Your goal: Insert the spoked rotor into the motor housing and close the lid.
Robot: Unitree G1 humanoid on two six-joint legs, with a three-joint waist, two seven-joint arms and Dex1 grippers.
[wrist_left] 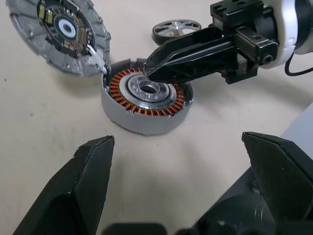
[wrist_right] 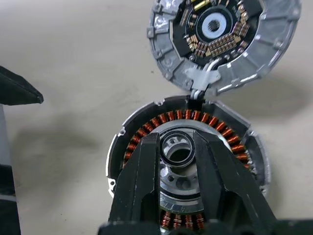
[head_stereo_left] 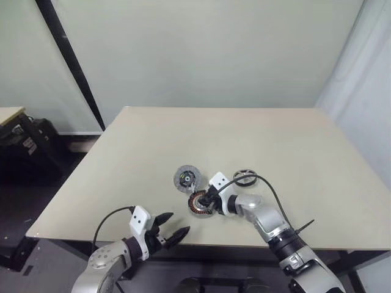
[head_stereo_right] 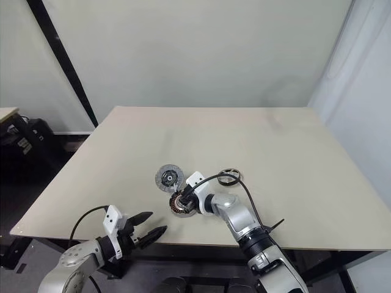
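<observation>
Two pincers: the right (wrist_right: 180, 147) pinches a small ring over the housing (wrist_left: 146, 100) hub; left (wrist_left: 178, 166) spread. Rotor (wrist_left: 175, 30) lies behind right pincer, lid (wrist_right: 222, 41) ahead. Seat the ring squarely first.

A beige table (head_stereo_left: 293, 146) stands before a pale wall (head_stereo_left: 214, 49).

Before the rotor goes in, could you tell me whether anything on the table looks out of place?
Yes: the right gripper holds a small dark ring over the housing hub, while the rotor lies untouched on the table beyond it. The lid rests propped against the housing rim, inner face up.
</observation>
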